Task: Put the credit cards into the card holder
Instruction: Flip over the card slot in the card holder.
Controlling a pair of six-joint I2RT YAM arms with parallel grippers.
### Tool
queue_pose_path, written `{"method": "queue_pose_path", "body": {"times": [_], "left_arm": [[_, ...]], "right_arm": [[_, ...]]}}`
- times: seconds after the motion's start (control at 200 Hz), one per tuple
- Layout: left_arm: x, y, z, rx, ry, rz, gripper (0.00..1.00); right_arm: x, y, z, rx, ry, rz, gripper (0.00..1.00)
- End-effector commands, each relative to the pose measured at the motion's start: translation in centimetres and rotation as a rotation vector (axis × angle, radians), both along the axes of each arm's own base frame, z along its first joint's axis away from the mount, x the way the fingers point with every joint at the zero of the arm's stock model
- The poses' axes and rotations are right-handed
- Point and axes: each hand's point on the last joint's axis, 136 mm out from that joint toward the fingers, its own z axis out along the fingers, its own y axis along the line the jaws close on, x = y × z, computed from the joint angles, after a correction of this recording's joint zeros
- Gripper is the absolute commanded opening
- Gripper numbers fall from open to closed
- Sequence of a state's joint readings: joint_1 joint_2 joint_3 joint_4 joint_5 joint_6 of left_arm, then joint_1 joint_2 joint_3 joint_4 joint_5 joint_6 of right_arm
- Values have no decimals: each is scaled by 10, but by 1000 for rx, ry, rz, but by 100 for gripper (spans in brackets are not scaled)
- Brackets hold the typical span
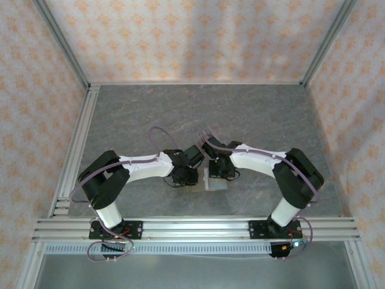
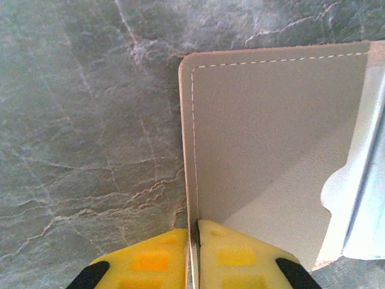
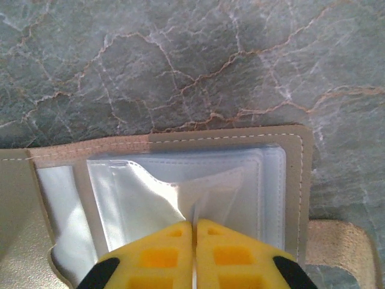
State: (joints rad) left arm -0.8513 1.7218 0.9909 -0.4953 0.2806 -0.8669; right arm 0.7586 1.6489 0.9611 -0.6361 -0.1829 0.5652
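Near the middle of the grey marbled surface (image 1: 180, 114), just ahead of the arms' bases, the card holder (image 1: 215, 180) lay opened out in the overhead view. The left arm (image 1: 141, 168) and right arm (image 1: 258, 159) bent inward over it from either side, their wrists almost meeting above it. Seen from the left wrist, the left claw (image 2: 194, 232) was clenched on the card holder, its yellow fingers (image 2: 150, 259) pressed together with the thin left edge of a tan cover panel (image 2: 271, 132) caught between them. White stitching (image 2: 271, 60) ran along that panel's top and left borders, and a pale plastic pocket (image 2: 358, 198) with a rounded notch showed at its right side. Whether the panel was lifted off the stone could not be told. Seen from the right wrist, the right claw (image 3: 194, 224) was likewise clenched, pinching the edge of a clear sleeve (image 3: 150, 192) inside the open holder. That sleeve was pulled up into a shallow peak where the fingers met. More clear sleeves lay stacked beneath it, framed by the tan stitched border (image 3: 180, 141). A tan strap (image 3: 340, 241) stuck out from the holder's right edge onto the stone. Patterned cream walls (image 1: 180, 36) closed in the surface on three sides, and a metal rail (image 1: 198, 229) crossed its near edge, carrying both bases.
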Motion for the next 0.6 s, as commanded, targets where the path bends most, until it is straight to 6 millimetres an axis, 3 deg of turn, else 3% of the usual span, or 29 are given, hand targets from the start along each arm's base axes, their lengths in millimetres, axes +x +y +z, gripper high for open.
{"method": "queue_pose_path", "body": {"times": [0.0, 0.23, 0.595], "left_arm": [[-5, 2, -2, 8, -6, 3, 13], [-7, -1, -5, 3, -1, 2, 12], [-6, -7, -5, -24, -2, 28, 12]], "right_arm": [[-10, -11, 1, -46, 28, 3, 3], [-2, -2, 23, -11, 1, 10, 0], [-3, 37, 37, 191, 40, -13, 3]]}}
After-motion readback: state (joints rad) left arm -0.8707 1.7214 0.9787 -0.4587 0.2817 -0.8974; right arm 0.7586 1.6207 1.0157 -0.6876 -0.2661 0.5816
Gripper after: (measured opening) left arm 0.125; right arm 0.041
